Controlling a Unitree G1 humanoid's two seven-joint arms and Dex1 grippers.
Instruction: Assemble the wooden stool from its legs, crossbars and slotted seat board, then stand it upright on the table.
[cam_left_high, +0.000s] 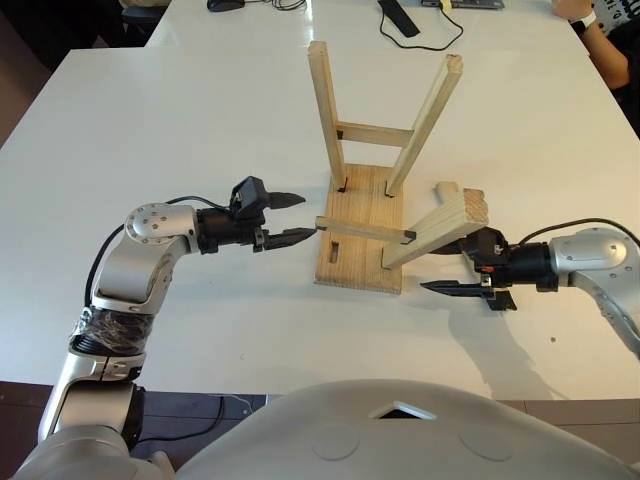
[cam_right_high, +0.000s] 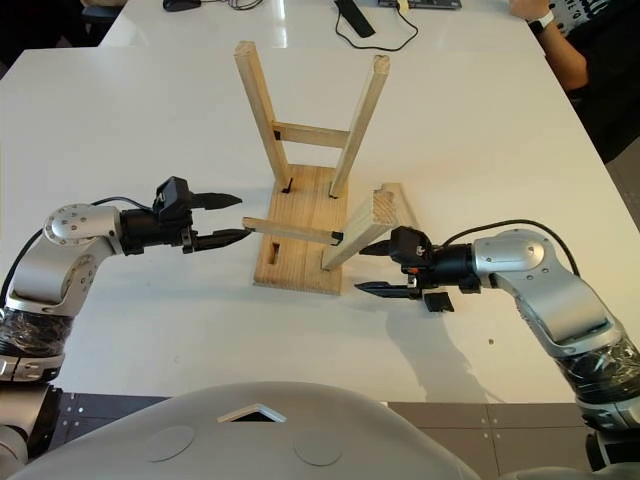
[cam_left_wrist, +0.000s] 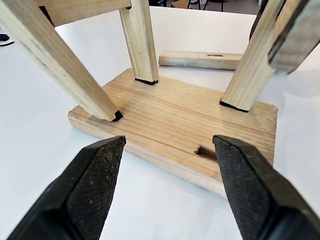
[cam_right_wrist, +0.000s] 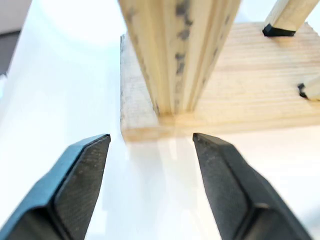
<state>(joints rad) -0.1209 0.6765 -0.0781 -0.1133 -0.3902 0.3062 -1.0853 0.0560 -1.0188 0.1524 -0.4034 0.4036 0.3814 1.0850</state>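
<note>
A white table (cam_left_high: 200, 100) is being used to support a board (cam_left_high: 360, 265), flat at its middle. Two upright legs (cam_left_high: 327, 110) are being held in its far slots. A tilted leg (cam_left_high: 435, 228) is being propped over its near right corner. The left gripper (cam_left_high: 308, 215) and right gripper (cam_right_high: 360, 268) are being held wide open, empty, flanking the board.

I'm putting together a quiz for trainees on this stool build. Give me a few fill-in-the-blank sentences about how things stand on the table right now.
1. The seat board lies ___ on the table.
2. ___ legs stand upright in it along its far edge, joined by a crossbar.
3. The left gripper and the right gripper flank the board, both with jaws ___.

Missing words: flat; two; open.
</note>
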